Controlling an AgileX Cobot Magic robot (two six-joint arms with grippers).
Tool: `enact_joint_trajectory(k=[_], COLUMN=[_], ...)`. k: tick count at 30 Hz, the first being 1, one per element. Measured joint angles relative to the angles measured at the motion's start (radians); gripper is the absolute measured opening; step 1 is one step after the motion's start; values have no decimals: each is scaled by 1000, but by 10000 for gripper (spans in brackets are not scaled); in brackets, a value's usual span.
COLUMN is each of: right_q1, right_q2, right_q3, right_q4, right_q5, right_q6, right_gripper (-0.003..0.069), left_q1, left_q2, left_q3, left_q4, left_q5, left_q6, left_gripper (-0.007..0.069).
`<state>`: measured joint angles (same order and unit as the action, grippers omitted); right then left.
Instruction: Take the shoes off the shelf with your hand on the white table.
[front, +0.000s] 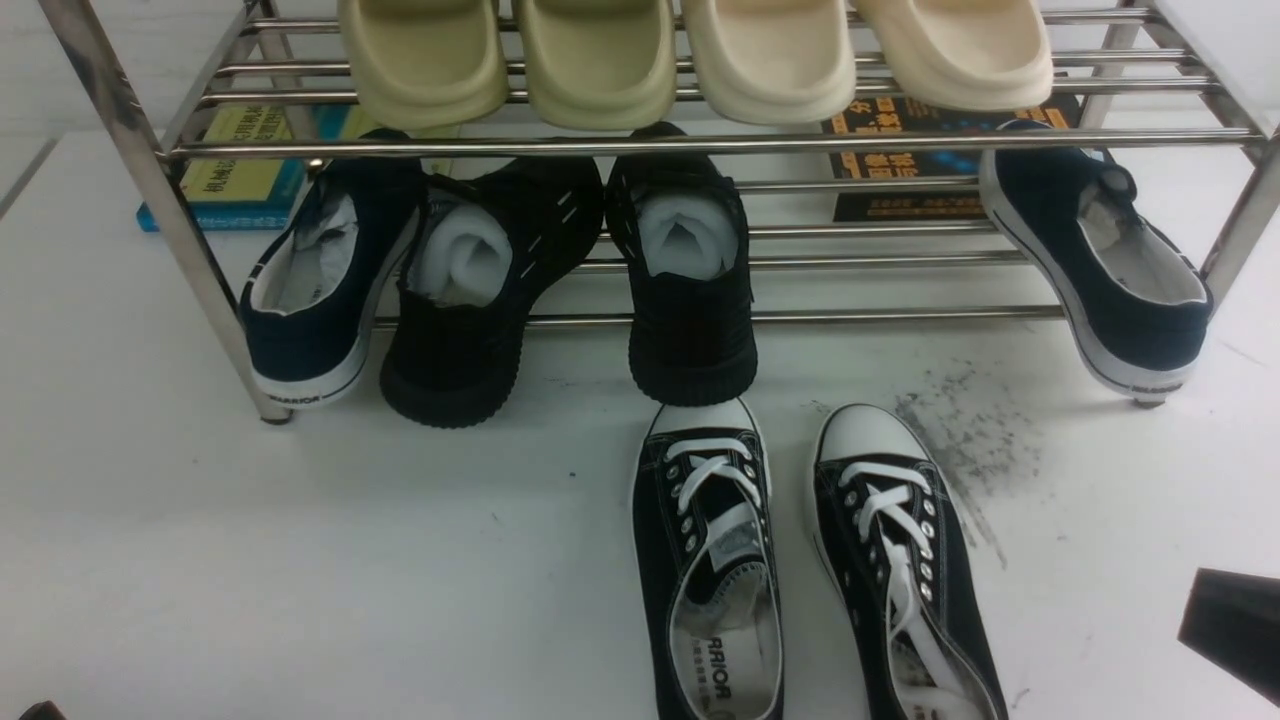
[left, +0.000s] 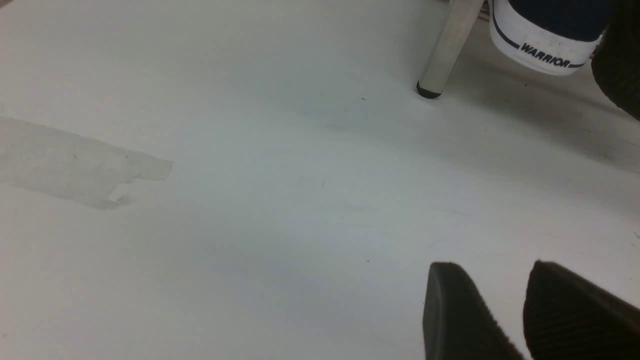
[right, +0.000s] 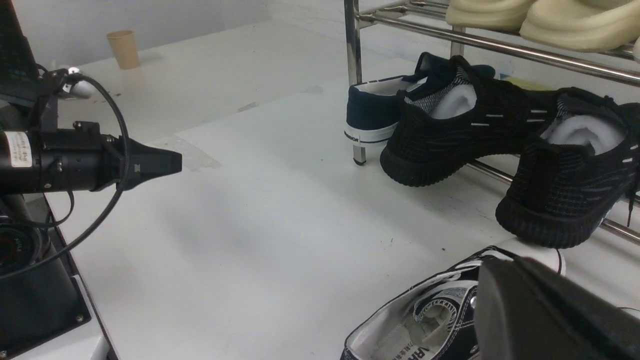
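Note:
The shoes, two black canvas sneakers with white laces and toe caps, lie side by side on the white table (front: 300, 560) in front of the shelf (front: 700, 145), toes toward it: one (front: 705, 560) and the other (front: 900, 560). My right gripper (front: 1235, 620) hovers at the right edge, apart from them and shut on nothing. In the right wrist view, the right gripper (right: 500, 280) is a dark mass above one sneaker (right: 425, 310). My left gripper (left: 492, 272) is open over bare table near a shelf leg (left: 447, 50).
On the lower tier, heels hanging over the front rod, sit navy shoes (front: 315, 290) (front: 1100, 270) and two all-black shoes stuffed with paper (front: 480, 290) (front: 690, 290). Cream slippers (front: 600, 60) fill the top tier. Books (front: 245, 170) lie behind. A paper cup (right: 124, 48) stands far off.

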<state>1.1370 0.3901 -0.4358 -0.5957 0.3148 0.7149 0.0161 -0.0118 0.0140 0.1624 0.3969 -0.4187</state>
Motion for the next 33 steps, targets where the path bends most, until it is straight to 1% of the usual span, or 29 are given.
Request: enact_joint_trajectory(k=[8, 11, 12, 14, 16, 18, 19, 21, 22, 23, 25, 26, 27, 28, 30, 31, 33], right_q1=[0, -11, -36, -108, -195, -242, -321, -432, -442, -483, -623, -660, -669, -727, -806, -819, -892], right_q2=[-10, -33, -48, -60, -67, -75, -99, -151, -157, -178, -249, -265, -273, -293, -324, -329, -362], right_q3=[5, 16, 30, 60, 94, 113, 144, 191, 195, 212, 271, 287, 291, 317, 353, 359, 394], right_q4=[-3, 17, 47, 128, 229, 283, 369, 484, 493, 527, 596, 596, 596, 596, 596, 596, 596], right_q5=[-9, -9, -9, -9, -6, -2, 1, 7, 7, 7, 8, 8, 9, 9, 12, 12, 12], right_q6=[0, -5, -27, -99, -195, -250, -326, -437, -444, -472, -527, -536, -537, -542, -545, -545, -545], right_gripper=[9, 11, 12, 13, 16, 18, 19, 20, 20, 20, 21, 21, 21, 21, 23, 24, 27], left_q1=[0, 0, 0, 0, 0, 0, 0, 0, 0, 0, 0, 0, 0, 0, 0, 0, 0], left_q2=[0, 0, 0, 0, 0, 0, 0, 0, 0, 0, 0, 0, 0, 0, 0, 0, 0], left_q3=[0, 0, 0, 0, 0, 0, 0, 0, 0, 0, 0, 0, 0, 0, 0, 0, 0], left_q4=[0, 0, 0, 0, 0, 0, 0, 0, 0, 0, 0, 0, 0, 0, 0, 0, 0], left_q5=[0, 0, 0, 0, 0, 0, 0, 0, 0, 0, 0, 0, 0, 0, 0, 0, 0], left_q6=[0, 0, 0, 0, 0, 0, 0, 0, 0, 0, 0, 0, 0, 0, 0, 0, 0], left_gripper=[243, 243, 243, 243, 243, 243, 243, 243, 243, 243, 243, 243, 243, 243, 243, 243, 243])
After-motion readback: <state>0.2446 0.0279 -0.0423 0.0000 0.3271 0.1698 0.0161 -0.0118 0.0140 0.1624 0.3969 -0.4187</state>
